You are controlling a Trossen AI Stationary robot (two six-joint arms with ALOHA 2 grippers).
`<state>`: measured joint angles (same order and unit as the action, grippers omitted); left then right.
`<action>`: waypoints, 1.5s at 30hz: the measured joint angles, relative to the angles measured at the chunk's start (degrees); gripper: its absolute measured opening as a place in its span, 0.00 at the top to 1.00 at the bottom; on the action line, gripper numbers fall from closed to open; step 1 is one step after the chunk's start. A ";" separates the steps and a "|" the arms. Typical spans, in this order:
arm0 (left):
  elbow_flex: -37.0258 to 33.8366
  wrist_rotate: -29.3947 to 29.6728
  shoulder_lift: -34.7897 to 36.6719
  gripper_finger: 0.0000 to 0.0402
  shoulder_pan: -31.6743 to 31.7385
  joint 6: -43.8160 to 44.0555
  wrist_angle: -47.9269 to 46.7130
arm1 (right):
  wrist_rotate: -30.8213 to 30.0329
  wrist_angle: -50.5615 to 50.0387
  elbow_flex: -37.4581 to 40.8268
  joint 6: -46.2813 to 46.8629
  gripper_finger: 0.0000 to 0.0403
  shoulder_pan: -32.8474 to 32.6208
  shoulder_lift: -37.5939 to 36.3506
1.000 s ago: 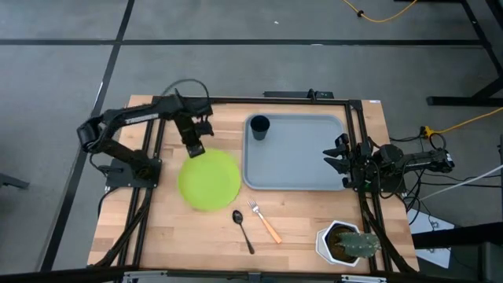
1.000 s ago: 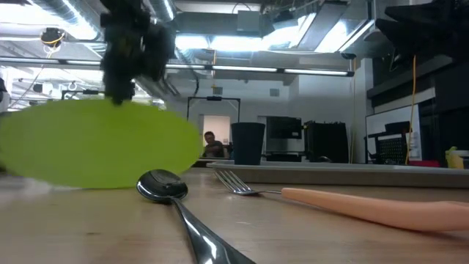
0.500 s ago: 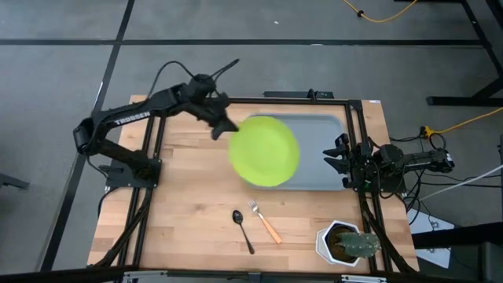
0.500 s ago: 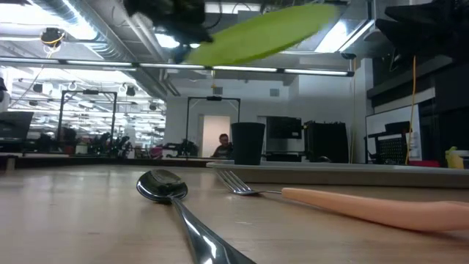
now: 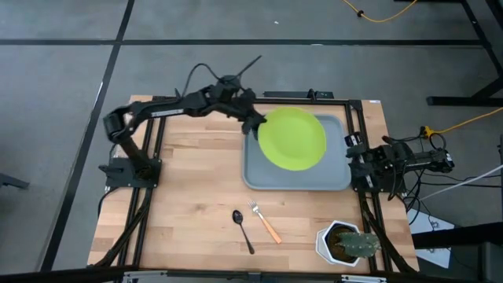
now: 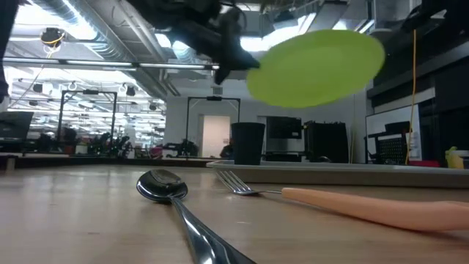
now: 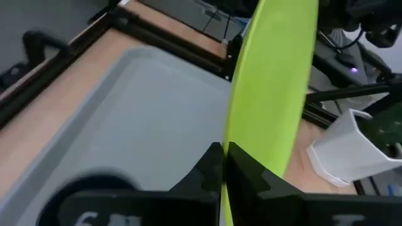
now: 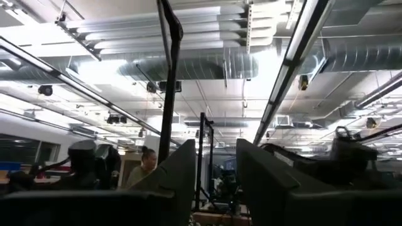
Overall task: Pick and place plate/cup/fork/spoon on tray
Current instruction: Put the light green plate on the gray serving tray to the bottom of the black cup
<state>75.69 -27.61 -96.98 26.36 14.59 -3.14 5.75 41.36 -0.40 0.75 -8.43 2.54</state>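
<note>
The left gripper (image 5: pixel 253 123) pinched the plate (image 5: pixel 292 139) by its rim, holding it raised above the tray (image 5: pixel 259 174) for set-down clear of the cup (image 6: pixel 248 143), while the right gripper (image 5: pixel 351 152) waited beside the tray, fingers (image 8: pixel 264 182) spread.

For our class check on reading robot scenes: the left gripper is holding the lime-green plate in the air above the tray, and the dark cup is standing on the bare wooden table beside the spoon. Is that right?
One thing is wrong: the cup is not on the wood beside the spoon. The low view shows it standing on the tray, far behind the spoon. The rest holds: the left gripper holds the plate in the air above the tray.
</note>
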 joint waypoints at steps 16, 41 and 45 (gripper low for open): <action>32.24 0.76 -24.74 1.00 -2.95 -9.26 -16.96 | 0.48 -0.52 0.02 0.57 0.70 0.00 0.01; 33.65 14.71 -27.57 1.00 -7.31 -13.66 -22.21 | 0.54 -3.23 0.02 0.70 0.70 0.00 0.01; 33.39 18.98 -27.57 0.98 -7.39 -13.68 -22.32 | 0.54 -3.69 0.02 0.70 0.70 0.00 0.01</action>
<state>109.07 -8.63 -124.55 18.96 0.91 -25.46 6.28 37.67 -0.38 1.45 -8.43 2.55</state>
